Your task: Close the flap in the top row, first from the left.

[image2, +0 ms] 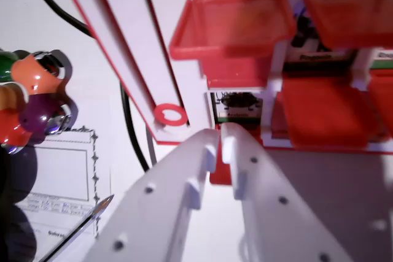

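Note:
My white gripper [220, 138] rises from the bottom of the wrist view, its two fingers almost touching at the tips, shut with nothing held. Just above the tips stands a white board with red translucent flaps. One red flap [230, 26] sticks out open at the upper middle, above and slightly right of the fingertips. A second open flap [350, 7] juts out at the upper right. Below them a red flap [325, 115] also sticks out open. A small picture card [237, 107] shows in an uncovered slot right above the fingertips.
The board's white side strut [123, 47] with a red ring [170, 115] runs diagonally on the left. A black cable [55, 4] curves over the table behind it. A colourful round toy [37, 96], a printed sheet [61, 170] and a metal-tipped pen [92, 213] lie at the left.

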